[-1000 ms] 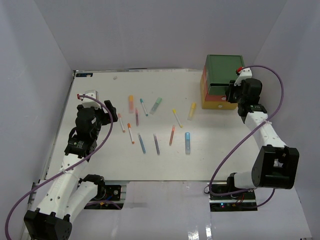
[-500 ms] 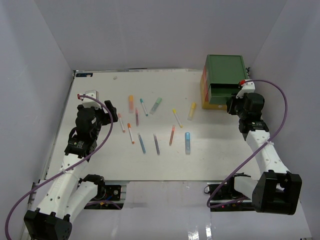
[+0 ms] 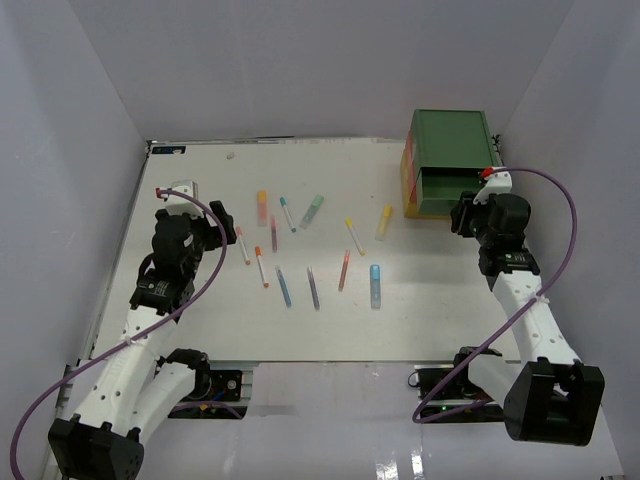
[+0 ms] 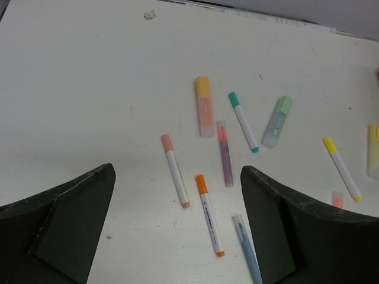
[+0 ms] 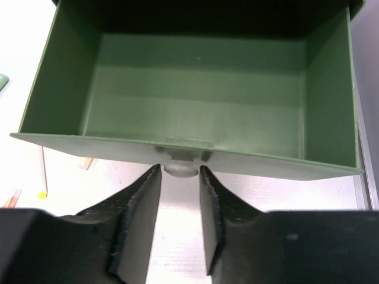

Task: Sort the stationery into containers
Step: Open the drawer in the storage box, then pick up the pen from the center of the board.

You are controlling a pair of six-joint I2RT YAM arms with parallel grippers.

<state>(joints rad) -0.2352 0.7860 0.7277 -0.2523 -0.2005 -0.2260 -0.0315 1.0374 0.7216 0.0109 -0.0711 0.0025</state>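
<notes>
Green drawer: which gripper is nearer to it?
Right. The right gripper is opening around the knob of the green drawer; the left gripper hovers open far across the table, over the pens.

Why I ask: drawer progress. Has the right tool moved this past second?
Yes. The right tool, clamped on the white round knob, moved toward the near edge, away from the green box-like housing.

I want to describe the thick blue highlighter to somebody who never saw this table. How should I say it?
On the white table, look at the nearer row of thin pens. The blue highlighter lies at its right end. It is the only thick piece there; the others are slim.
</notes>
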